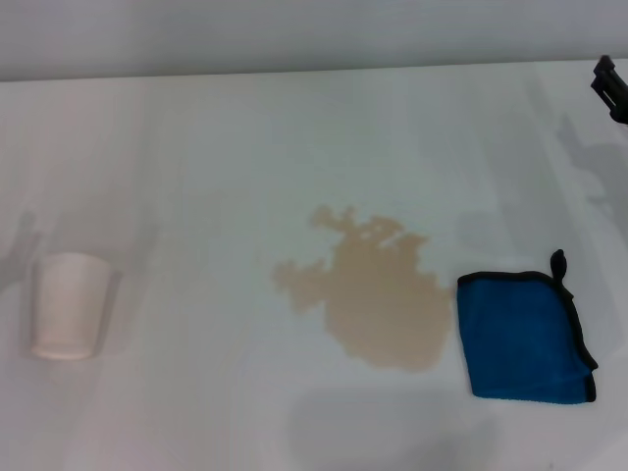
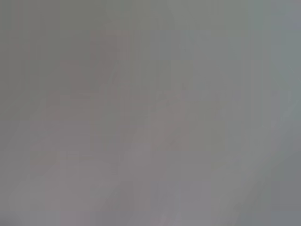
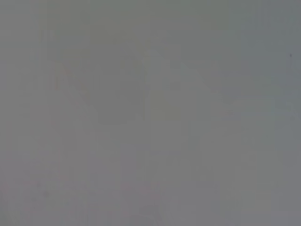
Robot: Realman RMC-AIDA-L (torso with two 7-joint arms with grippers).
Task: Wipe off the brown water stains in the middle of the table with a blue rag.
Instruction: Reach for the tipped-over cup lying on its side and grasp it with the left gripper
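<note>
Squarely in the middle of the white worktop (image 1: pixel 216 137) we see the brown water stains (image 1: pixel 378 299), a thin tan puddle with ragged edges. Off to the left side of the head view, well apart from the puddle, stands a white cup (image 1: pixel 67 305), upright and clear of everything else. Just beside the puddle on its right lies the blue rag (image 1: pixel 527 337), folded flat, edged in black, its small black loop pointing away from us at the far corner. A narrow strip of bare worktop separates the rag from the stain; the two do not touch. Nothing lies between them, and nothing rests on top of the rag.

At the upper right edge of the head view we catch only a dark sliver of the right gripper (image 1: pixel 609 84), held over the far right part of the worktop. We cannot tell how its jaws stand, and it touches nothing we can see. The rag lies well apart from it, nearer to us, and the stain lies farther off again to the left. The left gripper does not appear in the head view. Both wrist views show only plain grey.
</note>
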